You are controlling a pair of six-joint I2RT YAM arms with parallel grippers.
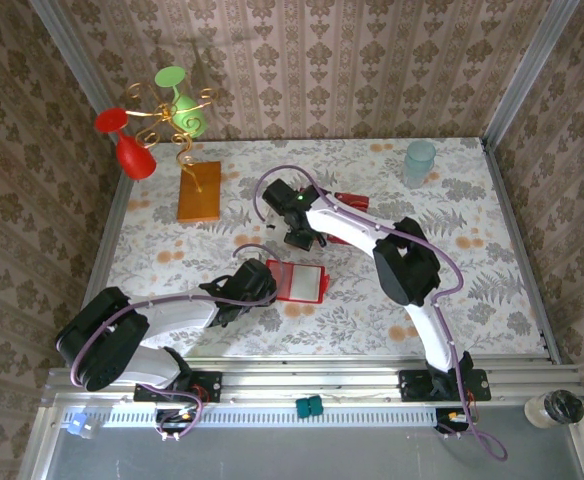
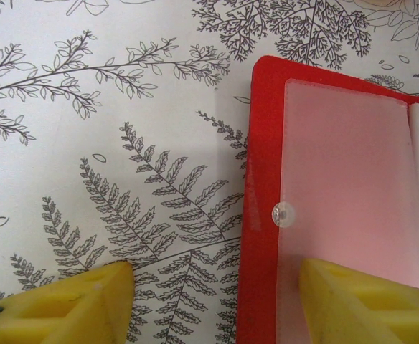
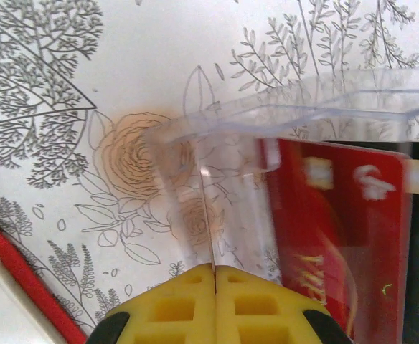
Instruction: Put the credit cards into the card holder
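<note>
The red card holder (image 1: 299,282) lies open on the table, its pale clear pocket (image 2: 353,186) facing up. My left gripper (image 2: 214,278) stands open across the holder's left edge, with one yellow finger (image 2: 87,301) over the tablecloth and the other over the pocket. My right gripper (image 3: 214,268) is shut on a thin flat piece seen edge-on, which looks like clear plastic (image 3: 206,215). Beside it to the right stands a clear box (image 3: 231,122) with a red credit card (image 3: 339,215) in it. From above, the right gripper (image 1: 297,238) hangs left of that box (image 1: 351,205).
An orange-brown slab (image 1: 199,190) lies at the back left, under a gold stand with a red glass (image 1: 132,150) and a green glass (image 1: 185,112). A pale blue cup (image 1: 419,160) stands at the back right. Papered walls close in three sides.
</note>
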